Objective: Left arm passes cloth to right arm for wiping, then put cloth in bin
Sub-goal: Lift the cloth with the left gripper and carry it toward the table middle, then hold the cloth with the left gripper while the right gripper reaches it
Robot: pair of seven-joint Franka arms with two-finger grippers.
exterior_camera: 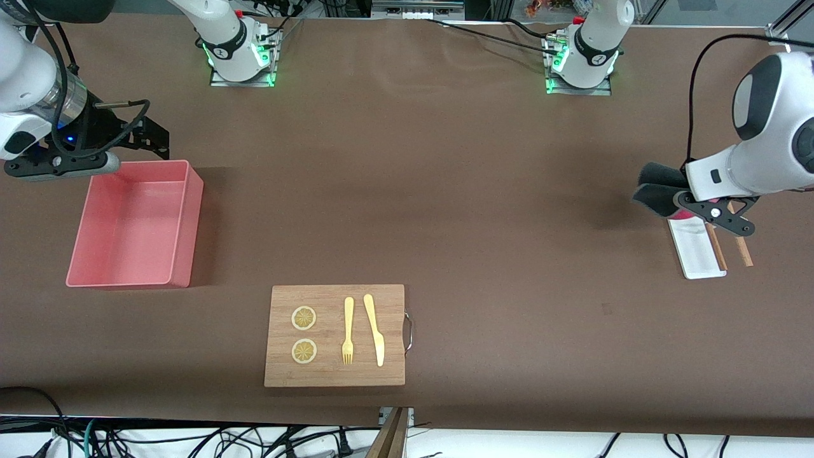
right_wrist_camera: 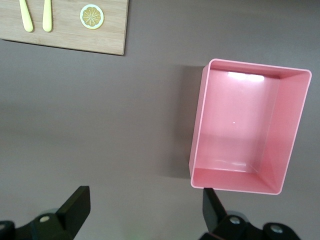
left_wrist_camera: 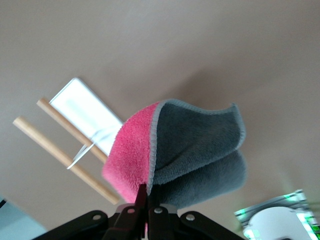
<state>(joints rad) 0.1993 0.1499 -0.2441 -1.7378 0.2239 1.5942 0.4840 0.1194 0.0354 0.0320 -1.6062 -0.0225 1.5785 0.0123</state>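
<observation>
The cloth (exterior_camera: 658, 188) is held clamped in the left gripper (exterior_camera: 683, 202) above the white tray (exterior_camera: 696, 248) at the left arm's edge; the right gripper (exterior_camera: 137, 137), fingers spread and empty, is poised by the bin (exterior_camera: 184, 222). The handover is judged pending, calling for both to meet mid-table.

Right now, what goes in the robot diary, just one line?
left gripper: shut on cloth, over white tray | right gripper: open, waiting by bin | handover: not yet
</observation>
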